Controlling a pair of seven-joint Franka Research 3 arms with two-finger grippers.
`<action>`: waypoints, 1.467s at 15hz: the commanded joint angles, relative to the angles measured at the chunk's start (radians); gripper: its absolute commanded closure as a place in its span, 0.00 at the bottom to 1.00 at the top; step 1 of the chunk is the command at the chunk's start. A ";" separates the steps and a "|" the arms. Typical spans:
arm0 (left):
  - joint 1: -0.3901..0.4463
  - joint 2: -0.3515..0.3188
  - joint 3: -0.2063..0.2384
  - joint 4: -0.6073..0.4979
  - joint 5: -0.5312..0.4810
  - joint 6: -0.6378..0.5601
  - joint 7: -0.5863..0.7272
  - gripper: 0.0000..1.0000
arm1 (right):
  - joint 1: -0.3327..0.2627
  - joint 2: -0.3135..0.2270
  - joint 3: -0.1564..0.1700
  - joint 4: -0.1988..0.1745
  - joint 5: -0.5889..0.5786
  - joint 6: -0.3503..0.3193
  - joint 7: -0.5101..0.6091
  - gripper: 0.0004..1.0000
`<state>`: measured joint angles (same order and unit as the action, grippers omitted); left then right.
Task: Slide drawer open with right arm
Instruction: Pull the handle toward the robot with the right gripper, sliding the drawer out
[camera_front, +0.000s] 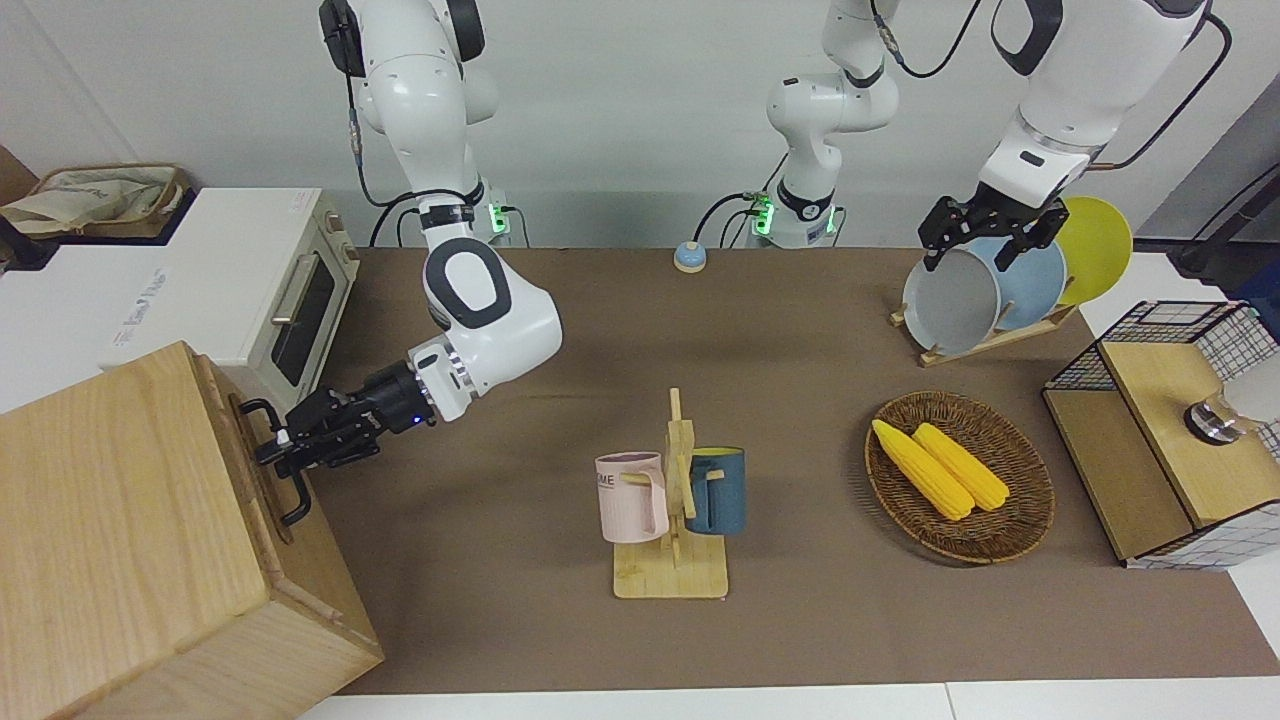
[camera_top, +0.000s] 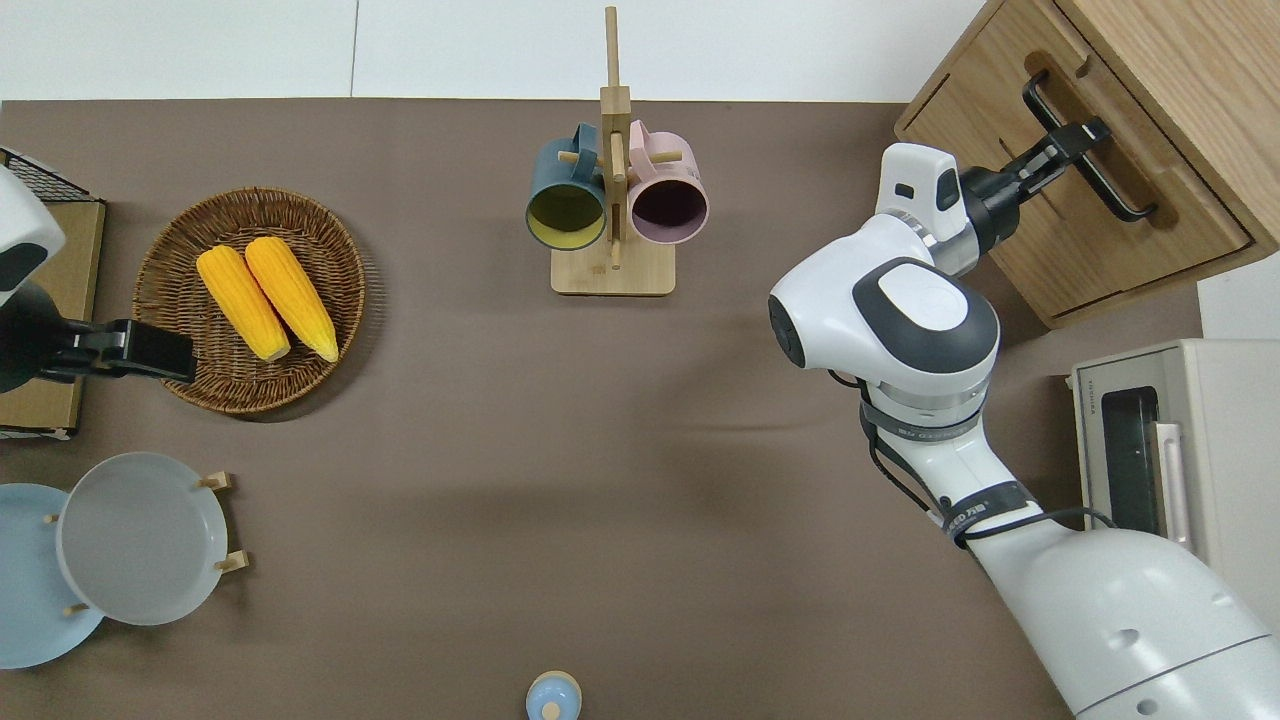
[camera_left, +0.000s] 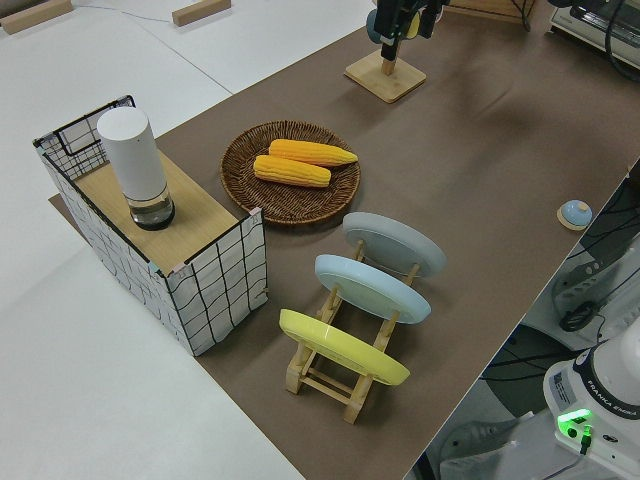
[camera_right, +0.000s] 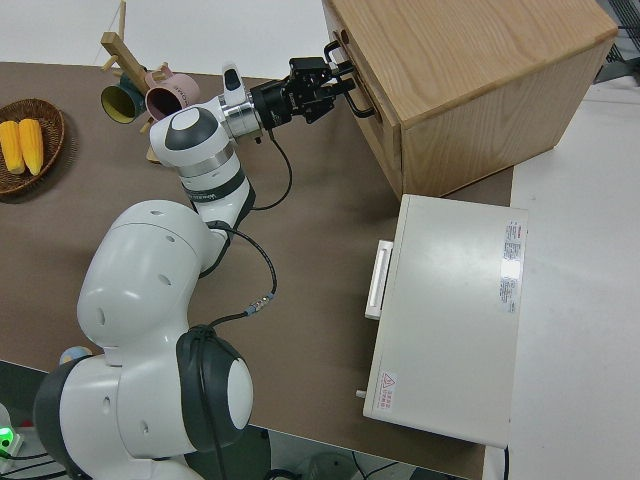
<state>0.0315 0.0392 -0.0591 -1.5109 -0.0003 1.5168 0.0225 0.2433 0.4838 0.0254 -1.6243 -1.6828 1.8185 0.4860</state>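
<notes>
Drawer (camera_top: 1075, 215) on wooden box (camera_front: 120, 540) at right arm's end of tabletop (camera_top: 500, 420), farther from robots than toaster oven (camera_top: 1180, 450). Right end effector (camera_top: 1078, 135) clamped on black handle (camera_top: 1120, 195) at mid-bar. Left arm parked, fingers open.

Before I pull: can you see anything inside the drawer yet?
No. The drawer shows only its wooden front, still shut in the wooden box, with the right gripper at its black handle. The inside is covered, so its contents cannot be seen. The left arm is parked.
</notes>
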 joint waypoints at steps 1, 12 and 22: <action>0.005 0.011 -0.007 0.026 0.017 -0.020 0.010 0.01 | -0.002 -0.007 0.002 -0.014 -0.009 0.016 0.000 0.93; 0.005 0.013 -0.007 0.024 0.017 -0.020 0.010 0.01 | 0.094 -0.008 0.011 -0.011 0.066 -0.085 -0.024 1.00; 0.005 0.011 -0.007 0.024 0.017 -0.020 0.010 0.01 | 0.332 -0.004 0.013 -0.005 0.212 -0.297 -0.024 1.00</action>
<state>0.0315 0.0392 -0.0591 -1.5109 -0.0003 1.5168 0.0225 0.5102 0.4818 0.0338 -1.6311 -1.5014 1.5295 0.5070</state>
